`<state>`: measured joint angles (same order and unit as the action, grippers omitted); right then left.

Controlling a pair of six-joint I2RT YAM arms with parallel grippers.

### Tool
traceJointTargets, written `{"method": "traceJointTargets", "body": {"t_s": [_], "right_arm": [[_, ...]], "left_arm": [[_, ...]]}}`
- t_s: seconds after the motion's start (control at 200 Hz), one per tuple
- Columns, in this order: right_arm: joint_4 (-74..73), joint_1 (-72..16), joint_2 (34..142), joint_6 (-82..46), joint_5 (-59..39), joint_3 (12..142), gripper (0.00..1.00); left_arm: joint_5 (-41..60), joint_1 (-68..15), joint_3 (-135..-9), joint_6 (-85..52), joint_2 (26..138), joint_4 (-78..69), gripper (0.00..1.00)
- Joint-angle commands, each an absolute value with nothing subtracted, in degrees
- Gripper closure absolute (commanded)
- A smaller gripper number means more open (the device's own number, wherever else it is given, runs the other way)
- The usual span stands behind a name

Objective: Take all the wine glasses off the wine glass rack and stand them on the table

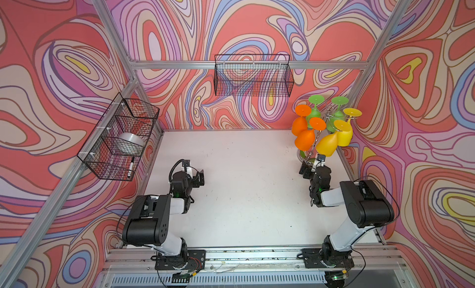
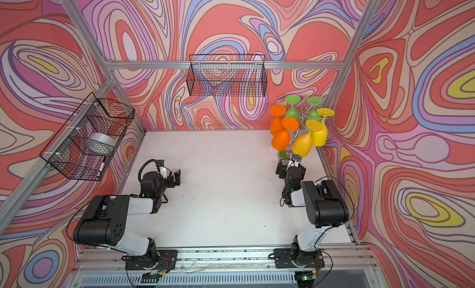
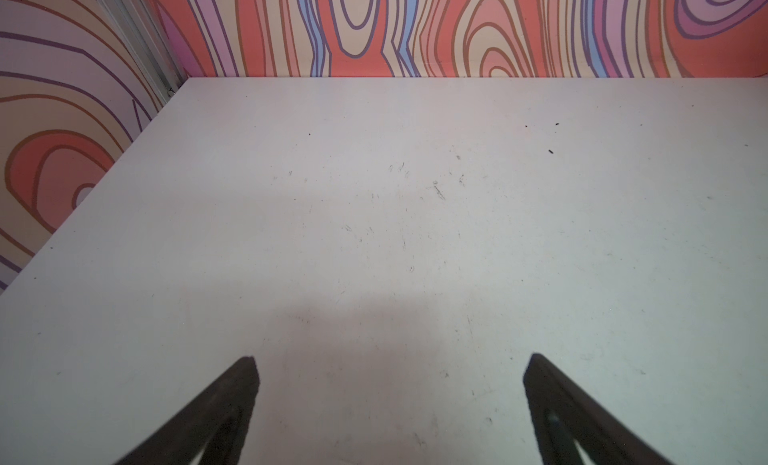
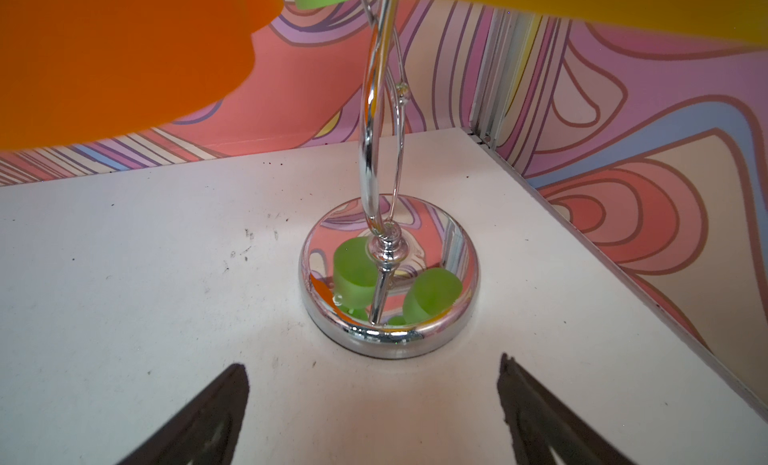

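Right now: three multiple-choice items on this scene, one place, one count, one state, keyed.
1. Where on the table is the wine glass rack?
A. far right corner
B. far left corner
C. centre

2. How many wine glasses hang on it?
A. four
B. six
C. eight

3. The right gripper is:
A. shut on a glass
B. open, empty, facing the rack's base
C. shut on the rack's stem

Key: 1 A, both top views show it there; 2 B, two orange, two green, two yellow; 3 B, the right wrist view shows jaws apart, short of the base.
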<state>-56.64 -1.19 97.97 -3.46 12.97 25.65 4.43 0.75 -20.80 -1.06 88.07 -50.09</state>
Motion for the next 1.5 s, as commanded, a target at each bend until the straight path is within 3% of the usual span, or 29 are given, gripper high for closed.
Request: {"method": "traceJointTargets", "body": {"t_s": [0.0, 0.776, 1.007, 1.192, 1.492], "right_arm": [[-56.6, -1.4, 98.5, -3.2, 13.1, 26.0, 0.02], [-62.3, -2.4, 97.7, -1.6, 13.0, 22.7, 0.02], [-69.2, -7.2, 93.7, 2.0, 20.1, 17.9, 0.02], [-70.1, -13.9, 89.8, 6.9, 28.5, 16.4, 0.03], [-50.4, -23.9, 74.1, 2.7, 35.2, 20.4, 0.06]], "left_arm": [[4.1, 0.7, -21.7, -0.3, 88.2, -50.3, 0.0], [4.0, 1.2, -21.7, -1.2, 88.1, -50.0, 0.0], [1.9, 1.0, -19.7, -1.7, 85.4, -51.4, 0.0], [1.1, 0.0, -22.1, -1.1, 75.7, -38.5, 0.0], [1.4, -7.0, -26.5, -3.8, 67.4, -33.2, 0.0]]}}
